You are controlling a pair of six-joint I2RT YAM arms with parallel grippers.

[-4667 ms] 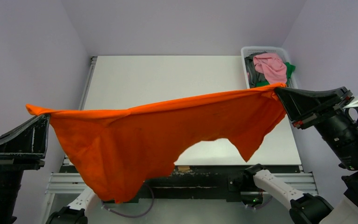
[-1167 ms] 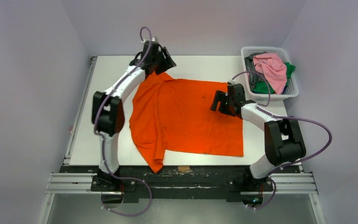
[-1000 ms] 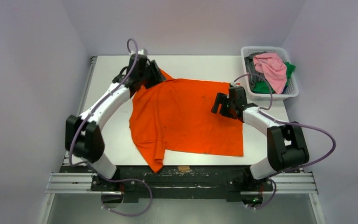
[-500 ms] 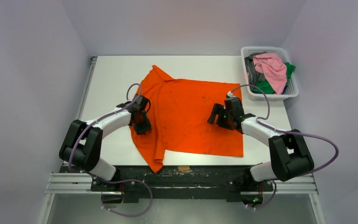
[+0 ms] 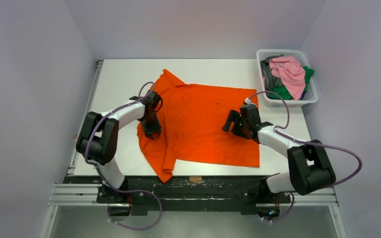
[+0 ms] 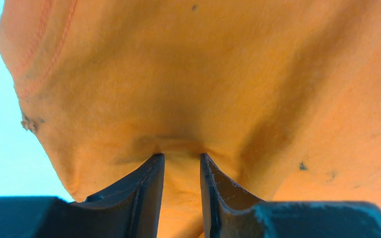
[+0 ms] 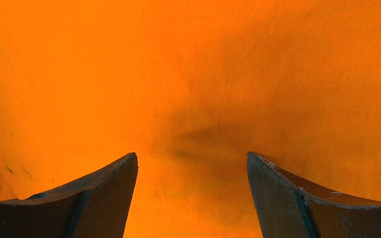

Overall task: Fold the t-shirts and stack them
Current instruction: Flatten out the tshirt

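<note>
Orange t-shirt [image 5: 198, 124] lies spread flat on the table [image 5: 114, 79], first fold apparently starting: left gripper [image 6: 181, 161] pinches a tuck at its left edge, while right gripper [image 7: 192, 163], jaws spread above the cloth, likely needs a matching grip.

The top view looks steeply down over the whole tabletop [image 5: 119, 74]; both wrist views look closely at the same orange t-shirt [image 5: 203, 124].

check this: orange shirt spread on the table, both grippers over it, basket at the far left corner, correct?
No: top view shows the basket at the far right corner. The orange shirt is spread on the table, left gripper and right gripper over it.
</note>
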